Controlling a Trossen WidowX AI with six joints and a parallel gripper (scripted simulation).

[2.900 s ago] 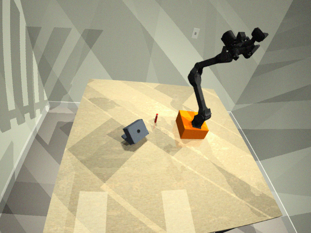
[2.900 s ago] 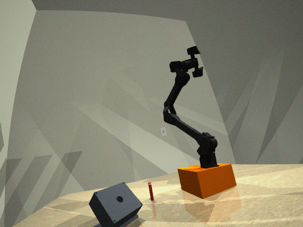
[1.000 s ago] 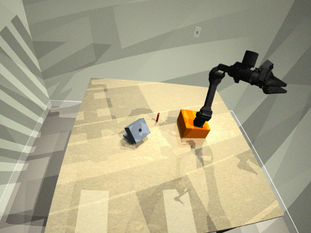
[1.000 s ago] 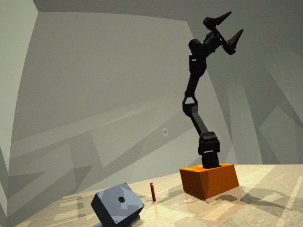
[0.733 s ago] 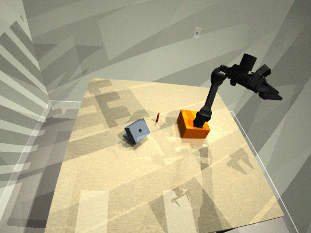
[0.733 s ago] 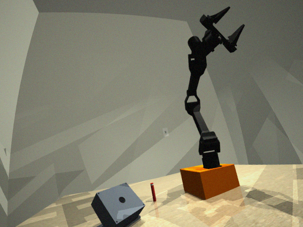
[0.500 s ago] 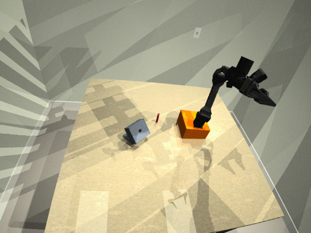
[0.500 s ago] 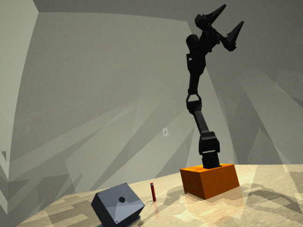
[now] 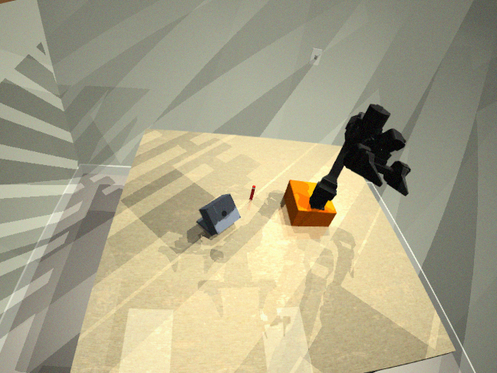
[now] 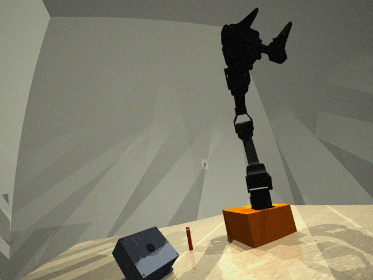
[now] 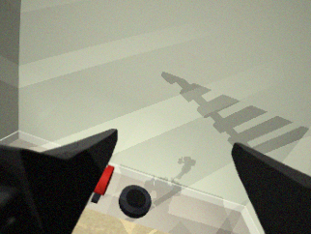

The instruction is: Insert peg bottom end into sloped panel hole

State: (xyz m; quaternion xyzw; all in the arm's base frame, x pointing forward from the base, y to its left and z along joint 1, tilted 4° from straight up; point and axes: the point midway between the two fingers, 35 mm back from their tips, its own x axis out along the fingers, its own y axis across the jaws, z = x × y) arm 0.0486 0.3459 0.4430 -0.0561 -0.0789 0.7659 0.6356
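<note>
A thin dark red peg (image 9: pixel 251 193) (image 10: pixel 189 238) with a light band near its bright red top stands upright on the table (image 9: pixel 160 281). The blue-grey sloped panel (image 9: pixel 229 222) (image 10: pixel 157 263) stands beside it, with one dark, round-looking hole (image 9: pixel 224 212) (image 10: pixel 150 248) in its face. The peg's cross-section is too small to tell. My gripper (image 9: pixel 393 189) (image 10: pixel 273 15) (image 11: pixel 175 141) is open and empty, high above the table and far from the peg. Neither the peg nor the panel can be made out for certain in the wrist view.
The arm stands on an orange block (image 9: pixel 313 219) (image 10: pixel 274 226), to the right of the peg in the top and exterior views. The wrist view shows a red object (image 11: pixel 104 180) partly behind the left finger, a dark round object (image 11: pixel 135 200), walls and floor.
</note>
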